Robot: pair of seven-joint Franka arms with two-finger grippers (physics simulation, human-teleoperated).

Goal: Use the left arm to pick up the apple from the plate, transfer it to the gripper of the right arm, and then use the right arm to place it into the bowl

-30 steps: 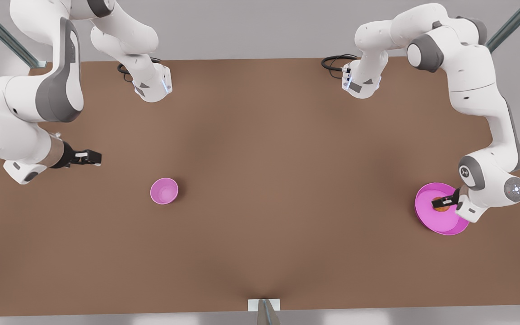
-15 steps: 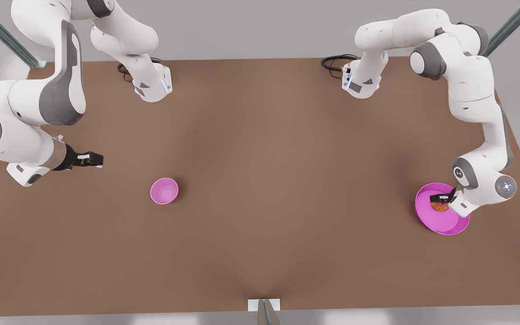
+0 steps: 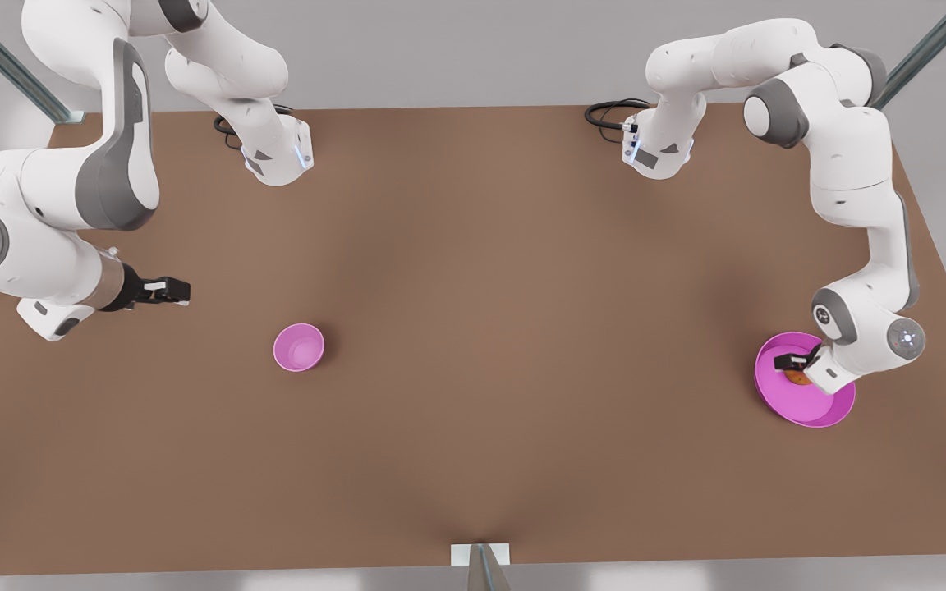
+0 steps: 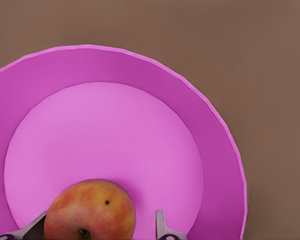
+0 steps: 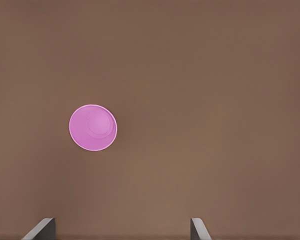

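The red-orange apple lies on the wide pink plate, near its middle. My left gripper is open, its fingers on either side of the apple; one finger is next to the fruit, while the other stands a little apart. At the front view's right, the same gripper hangs low over the plate and covers most of the apple. The small pink bowl stands on the table at the front view's left. My right gripper waits open above the table, up and left of the bowl.
A brown table carries everything. The two arm bases stand at its far edge with black cables beside them. A small white bracket sits at the near edge. Bare tabletop lies between bowl and plate.
My left arm has folded in and lowered, so its gripper has come down around the apple. My right arm has shifted only slightly.
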